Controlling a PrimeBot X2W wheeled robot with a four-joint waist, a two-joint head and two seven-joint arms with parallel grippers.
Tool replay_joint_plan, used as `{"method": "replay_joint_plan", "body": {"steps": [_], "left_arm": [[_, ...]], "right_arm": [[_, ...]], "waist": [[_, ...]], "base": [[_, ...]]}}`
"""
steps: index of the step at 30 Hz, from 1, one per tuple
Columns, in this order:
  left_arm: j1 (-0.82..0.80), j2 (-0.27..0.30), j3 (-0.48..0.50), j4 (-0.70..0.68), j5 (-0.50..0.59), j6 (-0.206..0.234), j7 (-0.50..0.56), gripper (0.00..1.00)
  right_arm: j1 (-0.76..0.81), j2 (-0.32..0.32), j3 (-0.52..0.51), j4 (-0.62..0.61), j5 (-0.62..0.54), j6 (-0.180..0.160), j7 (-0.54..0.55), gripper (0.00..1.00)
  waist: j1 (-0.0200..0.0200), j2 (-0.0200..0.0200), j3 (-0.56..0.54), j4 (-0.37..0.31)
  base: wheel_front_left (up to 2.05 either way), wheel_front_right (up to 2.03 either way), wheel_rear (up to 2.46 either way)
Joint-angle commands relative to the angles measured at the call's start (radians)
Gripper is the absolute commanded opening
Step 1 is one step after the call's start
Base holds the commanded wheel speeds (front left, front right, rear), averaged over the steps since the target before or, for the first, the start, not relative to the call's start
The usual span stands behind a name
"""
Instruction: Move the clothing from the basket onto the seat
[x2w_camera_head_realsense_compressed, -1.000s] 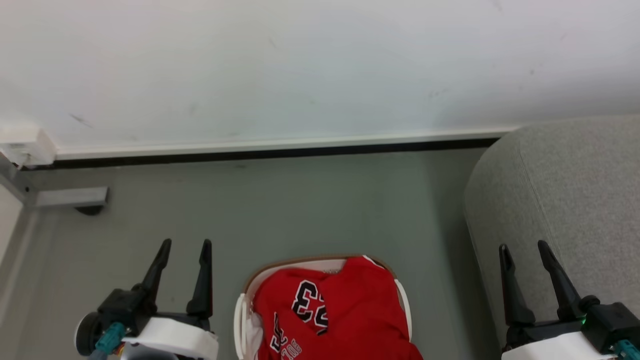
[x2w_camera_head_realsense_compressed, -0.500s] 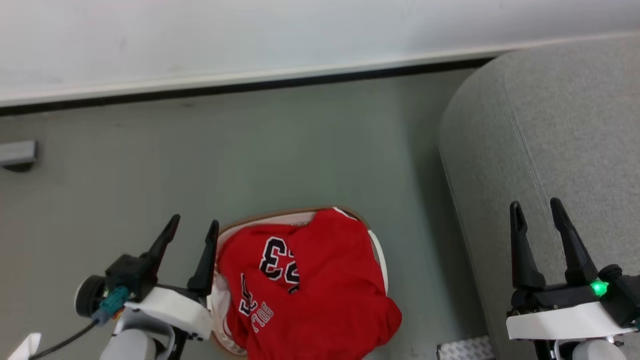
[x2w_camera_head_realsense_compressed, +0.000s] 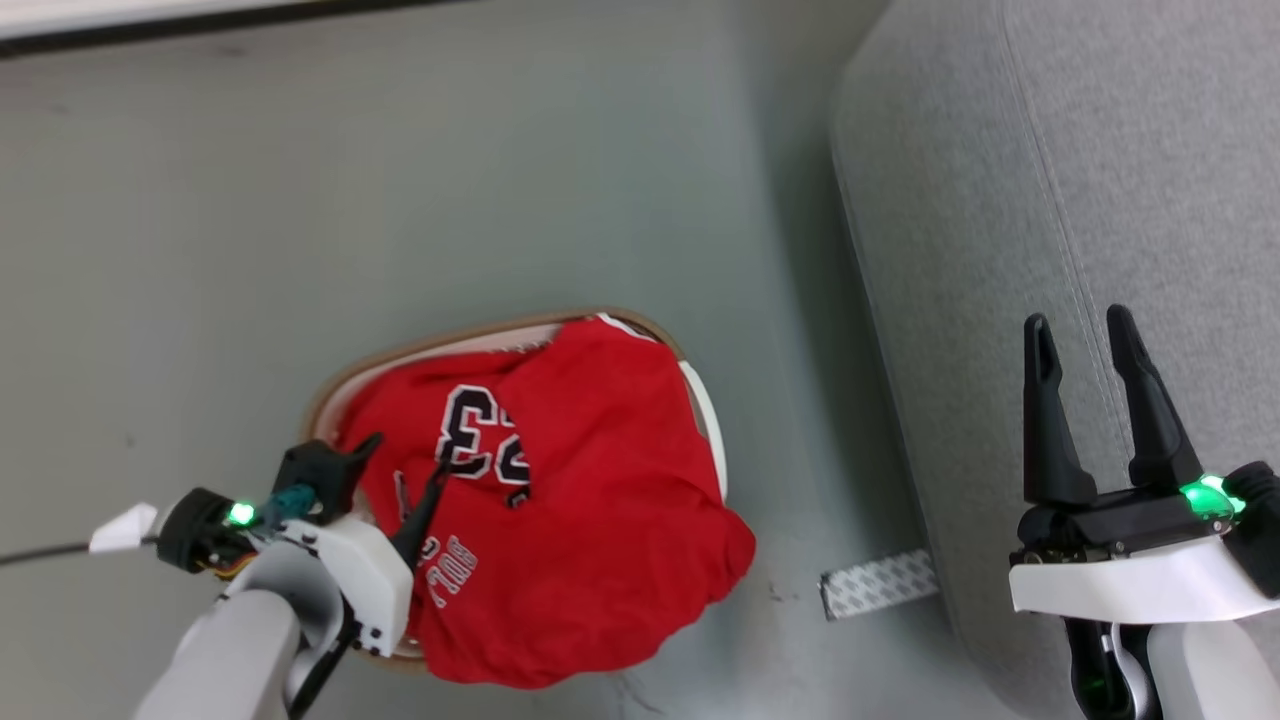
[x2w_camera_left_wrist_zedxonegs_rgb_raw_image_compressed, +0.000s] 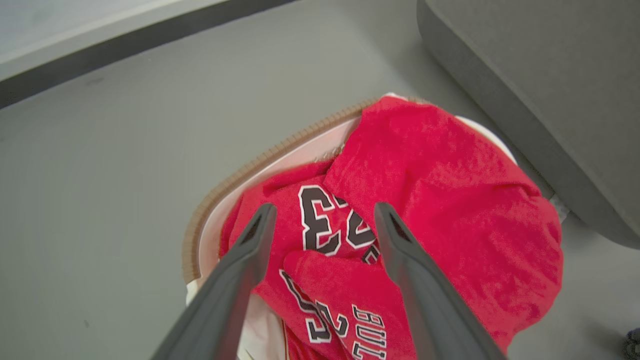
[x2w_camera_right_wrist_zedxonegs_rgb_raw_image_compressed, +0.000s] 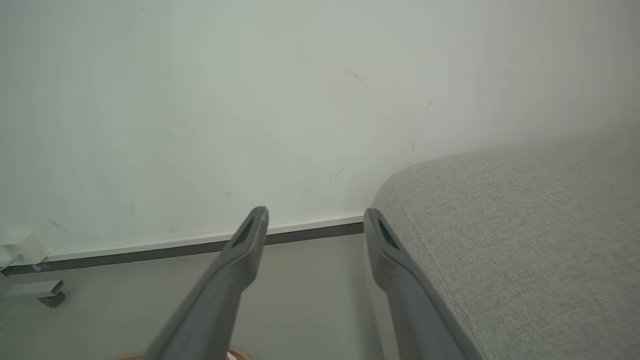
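Right gripper (x2w_camera_right_wrist_zedxonegs_rgb_raw_image_compressed: 316, 215) fingers (x2w_camera_right_wrist_zedxonegs_rgb_raw_image_compressed: 240, 255) rise from bottom edge, spread wide apart. Seat (x2w_camera_right_wrist_zedxonegs_rgb_raw_image_compressed: 525, 225) at right: light grey fabric, rounded corner, stitched seam, just beside one finger. White scuffed wall (x2w_camera_right_wrist_zedxonegs_rgb_raw_image_compressed: 250, 100) behind; skirting (x2w_camera_right_wrist_zedxonegs_rgb_raw_image_compressed: 150, 247) meets grey floor (x2w_camera_right_wrist_zedxonegs_rgb_raw_image_compressed: 300, 300). Small grey bracket (x2w_camera_right_wrist_zedxonegs_rgb_raw_image_compressed: 35, 290) lower left.

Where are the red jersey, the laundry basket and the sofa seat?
red jersey (x2w_camera_head_realsense_compressed: 600, 480), head view, plain red cloth beside the 23
laundry basket (x2w_camera_head_realsense_compressed: 450, 342), head view, far brown rim
sofa seat (x2w_camera_head_realsense_compressed: 1050, 150), head view, grey top fabric
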Motion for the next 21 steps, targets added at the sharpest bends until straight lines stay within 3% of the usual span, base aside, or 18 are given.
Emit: {"method": "replay_joint_plan", "body": {"steps": [1,13,21], "left_arm": [[-0.028,0.021,-0.026,0.022,-0.013,0.001,0.018,1.0],[-0.154,0.152,-0.296,0.18,-0.146,0.001,0.276,1.0],[-0.237,0.245,-0.482,0.166,-0.184,0.001,0.38,1.0]], "right_arm": [[-0.018,-0.001,0.003,-0.009,0.012,-0.002,-0.002,1.0],[-0.046,0.0,0.042,-0.047,0.058,-0.002,-0.002,1.0],[-0.052,0.0,0.069,-0.064,0.092,-0.002,-0.002,1.0]], "waist": [[-0.0002,0.0,0.049,-0.038],[-0.0002,0.0,0.166,-0.13],[-0.0002,0.0,0.228,-0.185]], "base": [[0.0,0.0,0.0],[0.0,0.0,0.0],[0.0,0.0,0.0]]}}
